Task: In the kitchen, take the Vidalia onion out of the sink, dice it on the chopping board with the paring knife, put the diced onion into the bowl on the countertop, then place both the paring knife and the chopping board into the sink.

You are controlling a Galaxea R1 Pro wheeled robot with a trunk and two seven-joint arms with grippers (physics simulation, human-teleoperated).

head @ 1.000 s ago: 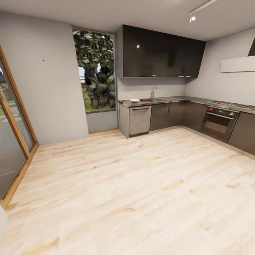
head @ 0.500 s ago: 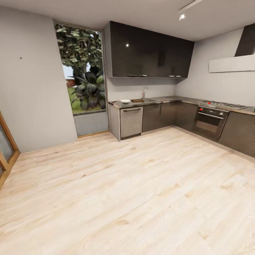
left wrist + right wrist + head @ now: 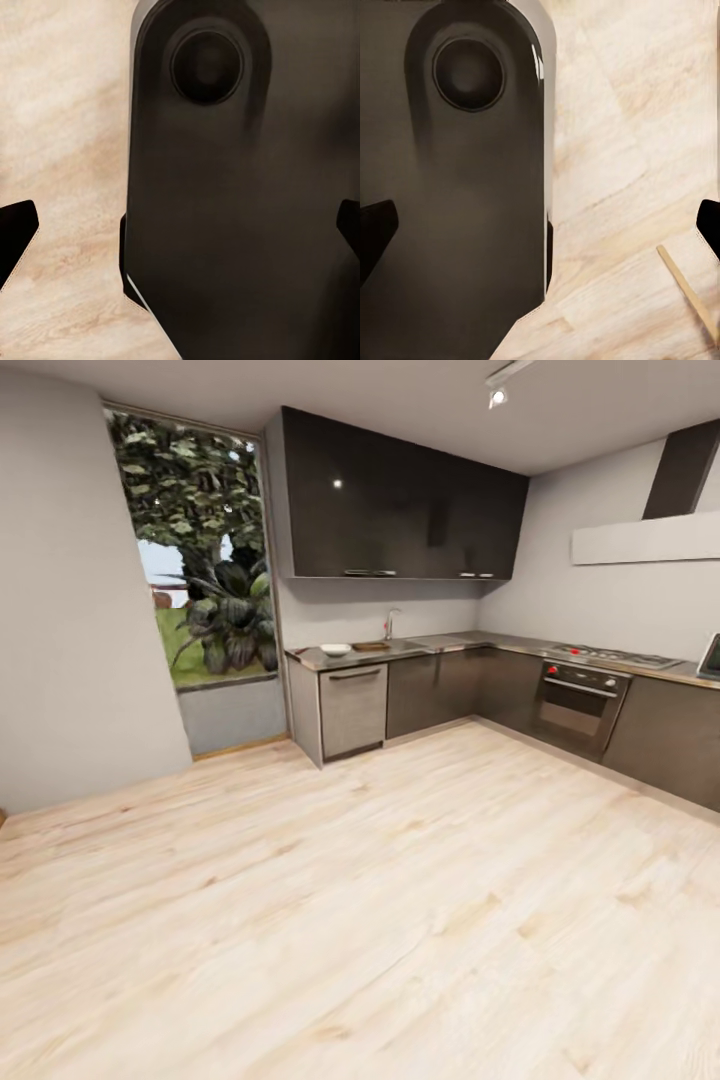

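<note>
Far across the room in the head view, the grey countertop runs along the back wall. On its left end lie the white bowl and the brown chopping board. Beside the board stands the chrome tap over the sink, whose inside is hidden from here. Onion and paring knife are too small to make out. My left gripper hangs open over the floor beside a dark part of my body, and my right gripper is open too. Both hold nothing.
Pale wood floor stretches between me and the dark cabinets. An oven with a hob above it stands on the right run. A tall window with plants is left of the kitchen, next to a grey wall.
The whole head view has shifted: kitchen and window slid left and look a little larger, and the glass door at the left edge has left the picture. Nothing on the counter moved.
</note>
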